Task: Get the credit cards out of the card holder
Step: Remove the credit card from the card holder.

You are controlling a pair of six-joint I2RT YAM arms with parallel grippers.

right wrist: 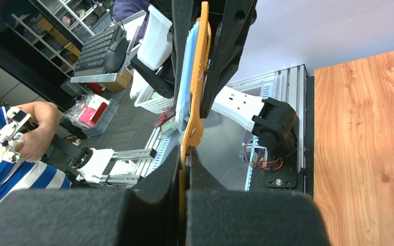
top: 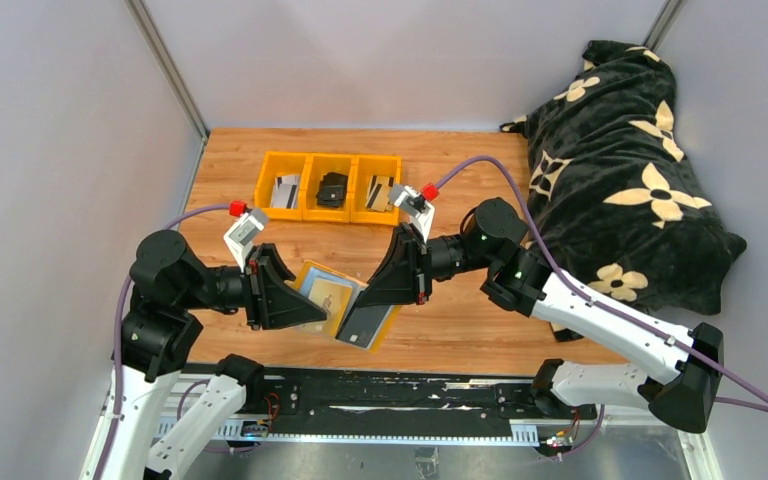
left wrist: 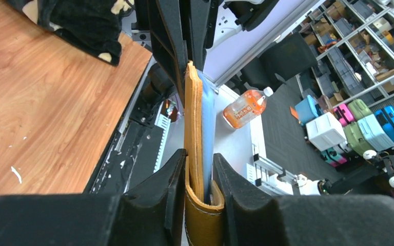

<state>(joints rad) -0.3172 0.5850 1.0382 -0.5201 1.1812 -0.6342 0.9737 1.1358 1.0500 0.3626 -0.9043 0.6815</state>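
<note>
The mustard-yellow card holder (top: pixel 312 272) hangs open above the table's front edge, stretched between my two grippers. A tan card face (top: pixel 329 296) shows on its left half and a dark grey panel (top: pixel 365 322) on its right half. My left gripper (top: pixel 310 305) pinches the left side. In the left wrist view its jaws (left wrist: pixel 199 171) press on the card holder's folded leather edge (left wrist: pixel 192 118), grey-blue lining beside it. My right gripper (top: pixel 378 290) is shut on the right flap. In the right wrist view its jaws (right wrist: pixel 185 156) clamp the thin yellow flap (right wrist: pixel 201 61). No credit cards stick out edge-on.
Three yellow bins (top: pixel 305 160) stand in a row at the back; the outer ones hold pale striped cards (top: pixel 285 190), the middle one a black folded item (top: pixel 332 188). A black floral cloth bundle (top: pixel 620 170) fills the right side. A black rail (top: pixel 390 400) runs along the near edge.
</note>
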